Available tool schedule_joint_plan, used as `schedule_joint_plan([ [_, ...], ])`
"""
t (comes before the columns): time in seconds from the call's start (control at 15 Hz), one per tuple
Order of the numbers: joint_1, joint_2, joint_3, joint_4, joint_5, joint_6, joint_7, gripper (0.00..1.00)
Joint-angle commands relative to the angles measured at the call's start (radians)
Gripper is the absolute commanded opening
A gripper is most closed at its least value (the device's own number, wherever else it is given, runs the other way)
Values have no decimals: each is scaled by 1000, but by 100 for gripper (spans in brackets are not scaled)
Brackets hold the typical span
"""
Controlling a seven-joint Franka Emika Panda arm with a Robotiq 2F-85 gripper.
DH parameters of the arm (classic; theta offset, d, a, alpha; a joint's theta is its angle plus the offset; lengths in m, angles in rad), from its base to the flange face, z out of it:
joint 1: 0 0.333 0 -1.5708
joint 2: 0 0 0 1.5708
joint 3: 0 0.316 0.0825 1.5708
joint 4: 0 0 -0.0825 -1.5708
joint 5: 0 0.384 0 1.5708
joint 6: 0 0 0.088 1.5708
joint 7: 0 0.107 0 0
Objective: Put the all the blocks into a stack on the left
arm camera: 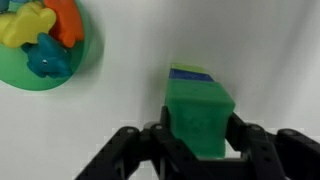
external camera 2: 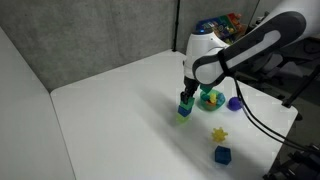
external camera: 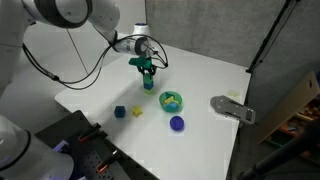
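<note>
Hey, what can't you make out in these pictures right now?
Stack: cube count too small in both exterior views; in the wrist view the held green block hides all but a blue and a lime-green sliver.
Green bowl: cut off by the wrist view's left edge.
Loose blue block, yellow star-shaped toy: outside the wrist view.

Blocks: 2 blue, i.e. loose blue block (external camera 2: 222,155) + blue block (arm camera: 190,73) in stack (external camera 2: 184,110); 1 green block (arm camera: 200,118). 1 yellow star-shaped toy. Stack's lower cubes too small to count. 1 green bowl (arm camera: 22,78) w/ 4+ toy pcs (arm camera: 40,30) seen inside. 1 dark blue dome (external camera: 177,123). 1 grey obj (external camera: 232,108).
</note>
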Motion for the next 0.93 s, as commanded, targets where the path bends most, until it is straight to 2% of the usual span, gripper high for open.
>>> schedule_joint_plan([
  [0.0,11,17,-8,35,-14,-12,30,27],
  [0.2,10,20,-7,35,-13,-9,28,27],
  [0.27,9,20,-5,35,-11,-10,26,75],
  [0.33,9,18,-6,34,-11,-8,27,78],
  [0.53,5,7,-2,27,-6,-9,24,99],
  [0.87,-16,-35,19,3,19,-21,1,100],
])
